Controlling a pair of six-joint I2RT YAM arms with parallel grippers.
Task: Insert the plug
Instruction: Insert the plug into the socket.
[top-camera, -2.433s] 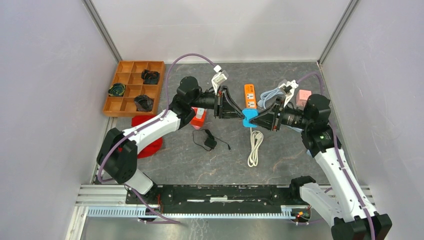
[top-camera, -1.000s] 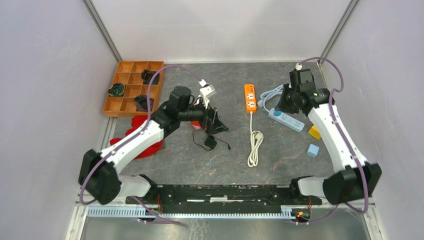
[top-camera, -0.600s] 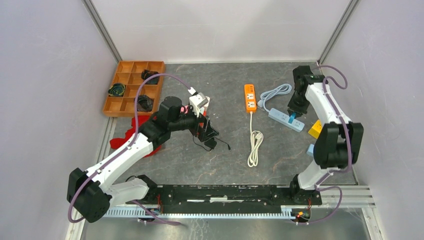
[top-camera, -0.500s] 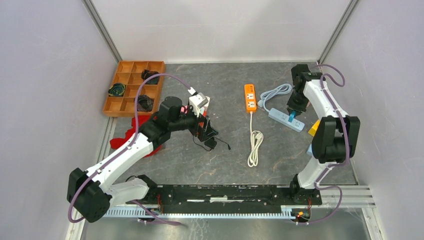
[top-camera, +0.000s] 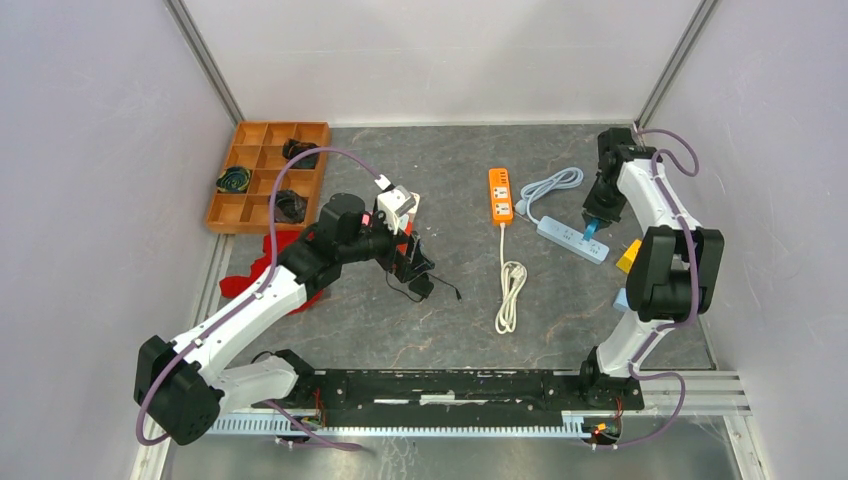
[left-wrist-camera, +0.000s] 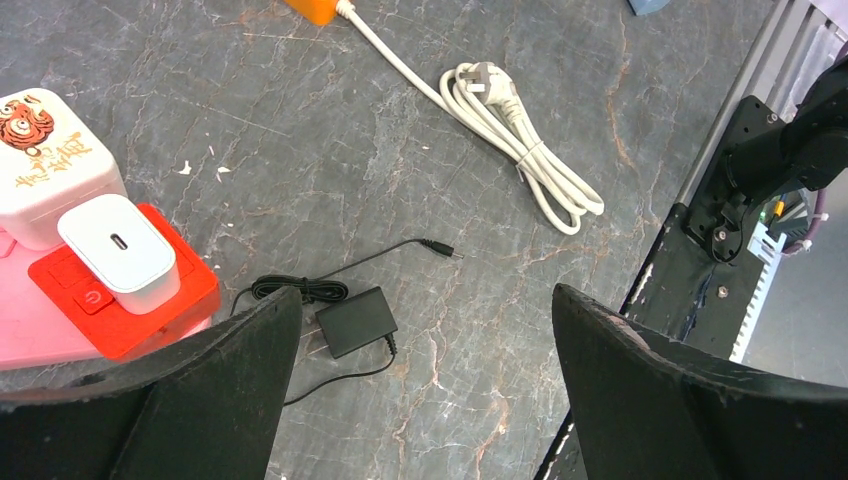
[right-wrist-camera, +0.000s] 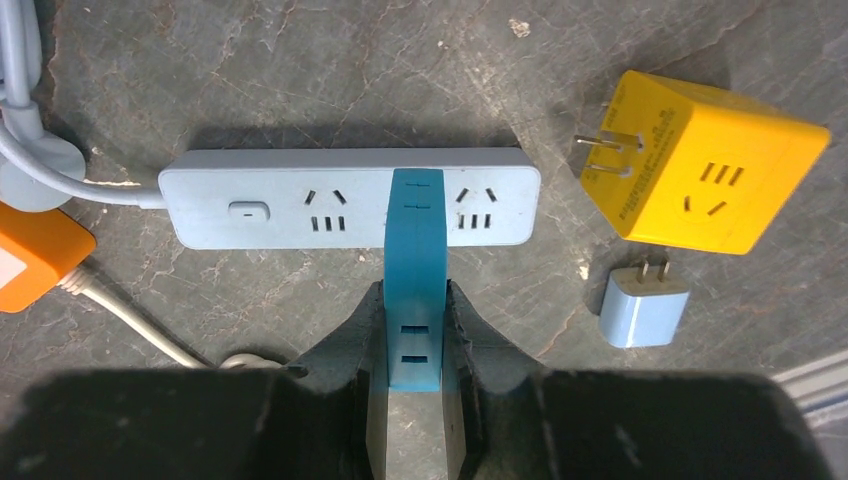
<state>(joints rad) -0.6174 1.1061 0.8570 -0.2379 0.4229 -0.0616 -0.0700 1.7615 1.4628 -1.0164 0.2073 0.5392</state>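
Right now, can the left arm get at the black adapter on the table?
Probably yes. The left arm hovers above the black adapter, jaws wide open, with nothing over it; the red socket block sits clear to one side.

plug (right-wrist-camera: 414, 250): blue, flat, pinched in right claw (right-wrist-camera: 413, 305), sticking out past its tips
power strip (right-wrist-camera: 280, 212): pale grey-blue, flat, crosswise just ahead of claw; plug's front end over its middle
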